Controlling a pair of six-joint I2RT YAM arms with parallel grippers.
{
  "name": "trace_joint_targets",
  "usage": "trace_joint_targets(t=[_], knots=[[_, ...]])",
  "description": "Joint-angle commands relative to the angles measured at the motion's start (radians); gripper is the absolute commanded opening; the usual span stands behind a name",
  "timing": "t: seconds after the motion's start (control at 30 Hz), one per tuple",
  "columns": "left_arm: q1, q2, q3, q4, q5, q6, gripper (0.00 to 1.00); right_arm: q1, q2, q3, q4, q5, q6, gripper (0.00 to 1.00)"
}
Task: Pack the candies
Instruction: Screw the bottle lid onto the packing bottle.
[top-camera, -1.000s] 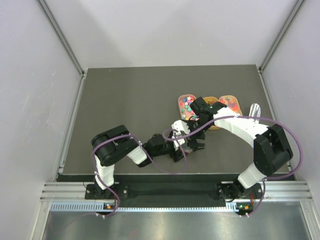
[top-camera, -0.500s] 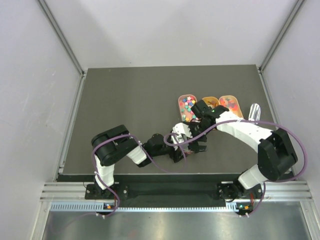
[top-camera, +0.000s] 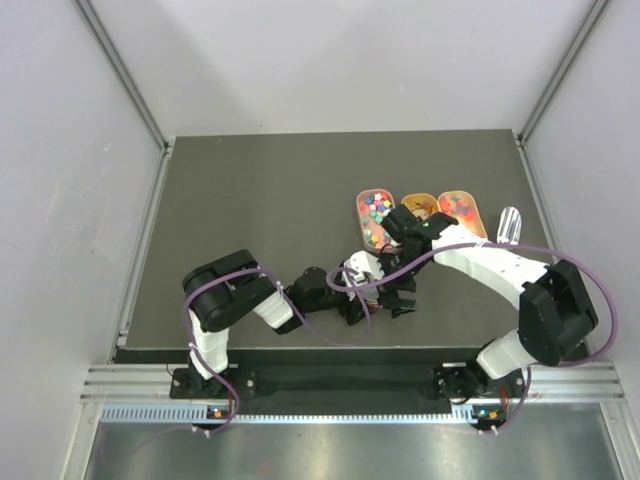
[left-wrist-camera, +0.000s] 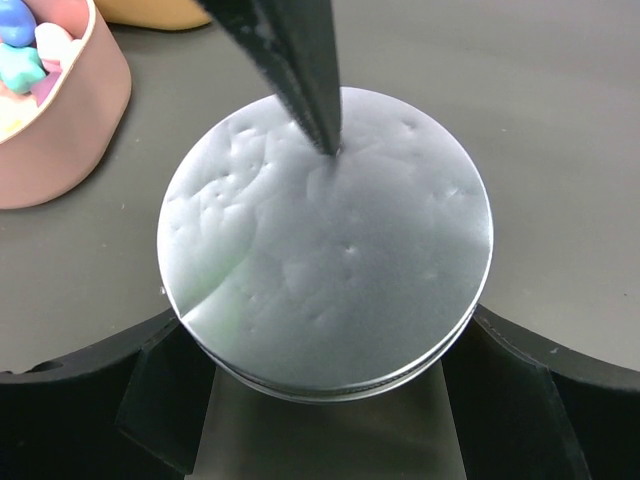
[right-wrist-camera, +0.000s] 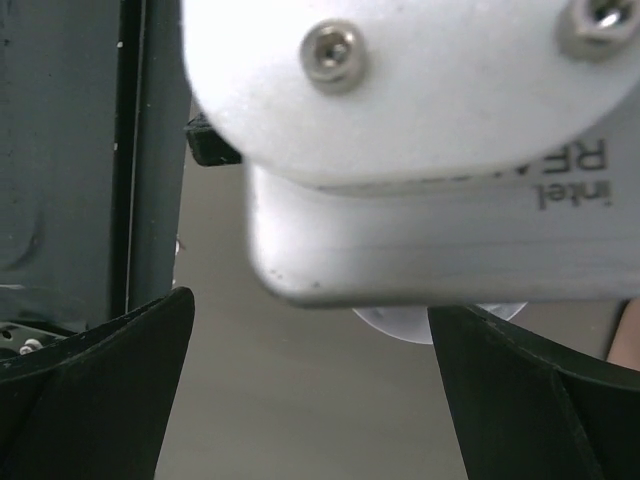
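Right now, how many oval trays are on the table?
3, in a row right of centre: left tray with multicoloured candies, middle tray, right tray. The right arm overlaps them, so another might be hidden.

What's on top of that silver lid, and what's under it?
One dark fingertip of the right gripper points down at the silver lid, on it or just above. Nothing else lies on it. It covers the jar, so contents are hidden.

Two arms, left arm (top-camera: 235, 295) and right arm (top-camera: 490, 262), white link shells, black joint housings, looping purple cables (top-camera: 610, 305), black wedge-shaped fingers (right-wrist-camera: 90, 390), silver socket screw (right-wrist-camera: 333, 48), printed grey lettering on the white camera housing (right-wrist-camera: 430, 110).
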Motion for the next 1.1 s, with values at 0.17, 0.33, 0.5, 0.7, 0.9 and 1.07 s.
trace_joint_targets(t=[0.17,0.33,0.5,0.7,0.9,1.07], knots=[[0.03,0.059,0.015,-0.229,-0.061,0.024,0.61,-0.149,-0.008,0.11,-0.095,0.029,-0.034,1.0],[0.027,0.066,0.016,-0.226,-0.064,0.027,0.6,-0.166,-0.006,0.104,-0.048,-0.003,-0.186,1.0],[0.019,0.076,0.022,-0.236,-0.066,0.036,0.6,-0.177,0.035,0.137,-0.127,-0.17,-0.468,1.0],[0.009,0.09,0.031,-0.245,-0.073,0.039,0.6,-0.179,0.168,0.211,-0.198,-0.158,-0.726,1.0],[0.006,0.098,0.04,-0.252,-0.083,0.041,0.6,-0.177,0.309,0.366,-0.296,-0.164,-0.815,1.0],[0.009,0.096,0.039,-0.252,-0.083,0.038,0.6,-0.156,0.345,0.389,-0.347,-0.138,-0.884,1.0]])
